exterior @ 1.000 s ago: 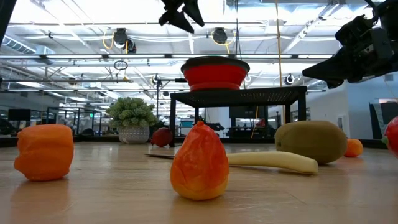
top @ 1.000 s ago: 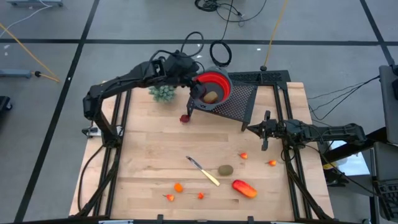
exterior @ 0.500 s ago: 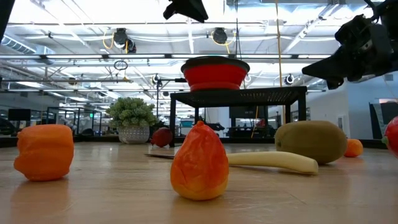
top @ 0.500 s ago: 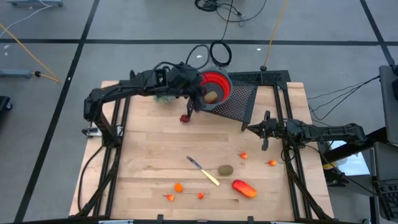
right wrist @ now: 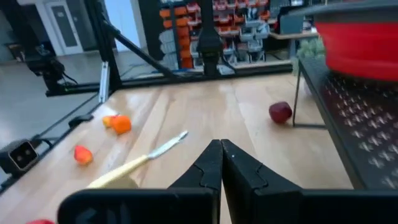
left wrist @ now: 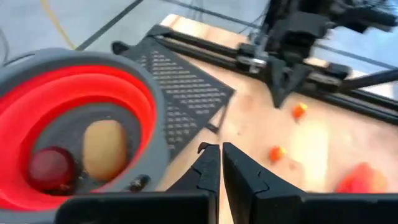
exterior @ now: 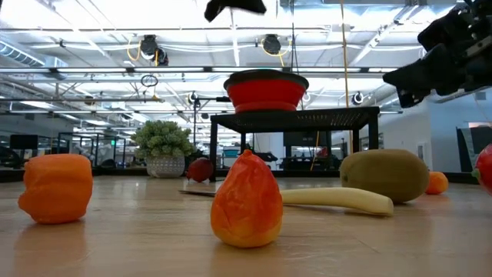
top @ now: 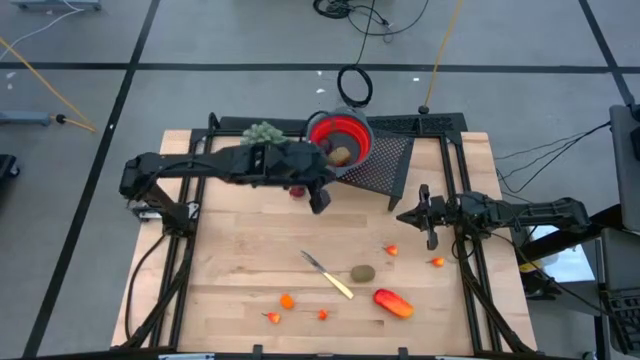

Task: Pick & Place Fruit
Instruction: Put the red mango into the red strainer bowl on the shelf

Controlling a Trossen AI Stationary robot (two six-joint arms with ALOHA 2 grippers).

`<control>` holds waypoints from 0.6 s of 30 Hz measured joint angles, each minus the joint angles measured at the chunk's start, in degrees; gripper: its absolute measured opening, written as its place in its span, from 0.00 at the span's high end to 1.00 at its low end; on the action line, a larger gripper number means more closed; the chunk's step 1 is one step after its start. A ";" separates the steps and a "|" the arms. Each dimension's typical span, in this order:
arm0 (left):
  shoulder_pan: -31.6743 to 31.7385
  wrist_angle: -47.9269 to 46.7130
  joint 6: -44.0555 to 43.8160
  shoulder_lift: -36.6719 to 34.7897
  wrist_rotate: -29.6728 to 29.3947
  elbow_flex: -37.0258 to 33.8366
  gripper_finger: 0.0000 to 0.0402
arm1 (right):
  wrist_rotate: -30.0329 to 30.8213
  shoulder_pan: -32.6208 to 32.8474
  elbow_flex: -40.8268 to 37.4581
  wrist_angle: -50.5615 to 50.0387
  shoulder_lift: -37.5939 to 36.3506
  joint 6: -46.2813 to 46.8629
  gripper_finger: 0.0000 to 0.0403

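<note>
Left gripper [top: 319, 200] hangs just off the red bowl [left wrist: 37, 87], fingers together and empty, a kiwi [left wrist: 104, 149] and dark red fruit [left wrist: 51, 170] inside, while the right gripper [top: 428, 232], fingers together, waits over the fruit ahead [top: 362, 272].

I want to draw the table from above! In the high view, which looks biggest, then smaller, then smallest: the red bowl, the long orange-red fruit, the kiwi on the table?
1. red bowl, clearly largest.
2. long orange-red fruit.
3. kiwi, a little smaller than the orange-red fruit.
</note>
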 joint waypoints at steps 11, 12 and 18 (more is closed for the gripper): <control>-6.38 7.47 -1.00 -11.07 -5.76 -15.29 0.96 | -1.07 2.00 0.89 11.52 8.00 0.00 1.00; -6.71 7.88 -1.00 -12.13 -5.85 -16.90 0.96 | -1.00 2.46 1.58 11.91 9.13 0.00 1.00; -8.04 11.62 -1.14 -19.49 -5.94 -25.26 0.99 | 2.11 6.09 7.36 11.53 16.98 -0.32 1.00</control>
